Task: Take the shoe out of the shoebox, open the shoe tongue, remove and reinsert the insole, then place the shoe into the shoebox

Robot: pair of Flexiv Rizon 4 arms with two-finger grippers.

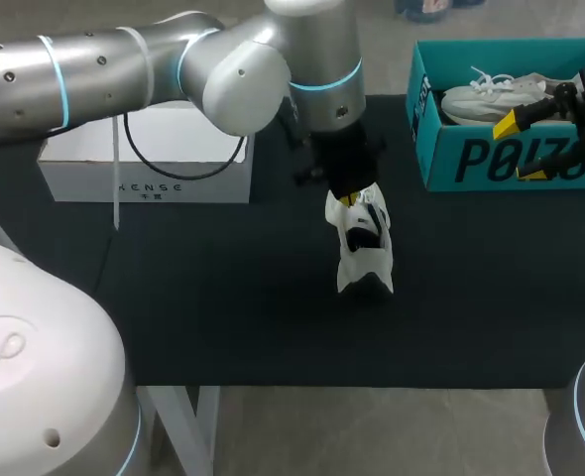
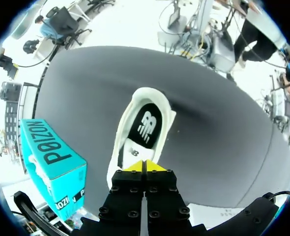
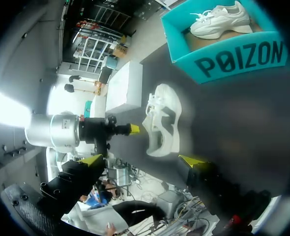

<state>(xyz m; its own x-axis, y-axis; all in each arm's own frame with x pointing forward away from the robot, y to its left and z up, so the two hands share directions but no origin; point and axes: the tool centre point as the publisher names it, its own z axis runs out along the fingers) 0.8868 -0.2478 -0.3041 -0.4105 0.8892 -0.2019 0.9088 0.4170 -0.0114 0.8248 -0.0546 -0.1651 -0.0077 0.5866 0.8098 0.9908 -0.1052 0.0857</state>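
Note:
A white shoe (image 1: 364, 248) stands on the black mat at the table's middle, its black insole (image 2: 147, 125) showing through the opening. My left gripper (image 1: 350, 196) (image 2: 145, 166) is right over the shoe, shut on its tongue (image 2: 131, 153), with the yellow tips pressed together. The same shoe (image 3: 162, 120) lies ahead of my right gripper (image 3: 141, 160), which is open and holds nothing. In the head view my right gripper (image 1: 519, 149) hangs at the front wall of the teal shoebox (image 1: 471, 164) (image 3: 238, 56) (image 2: 51, 157).
A second white shoe (image 1: 491, 97) (image 3: 218, 19) lies inside the teal shoebox at the back right. A white box (image 1: 144, 164) (image 3: 125, 86) with a black cable over it stands at the back left. The mat's front edge runs well below the shoe.

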